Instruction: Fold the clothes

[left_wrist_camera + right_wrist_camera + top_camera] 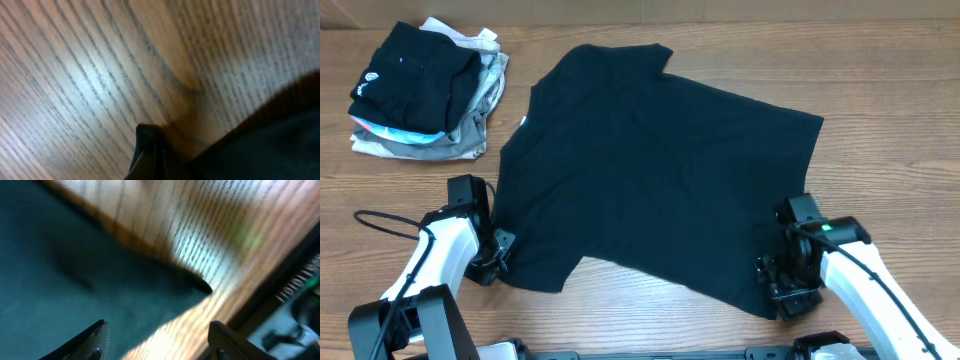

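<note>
Lying flat across the middle of the brown wood-grain table [880, 70]: large plain black short-sleeved shirt [660, 170] of thin soft fabric, collar and small white neck tag [523, 122] toward the left, hem toward the right, long axis running left to right. Near sleeve corner touching the left gripper [500, 260], jaws closed at the cloth edge, fabric caught or not impossible to tell. Near hem corner poking in between the spread fingers of the right gripper [159, 330], open, nothing pinched yet. One arm nearest each near corner; probably calls for closing the right, then carrying the near edge across to the far one.
</note>
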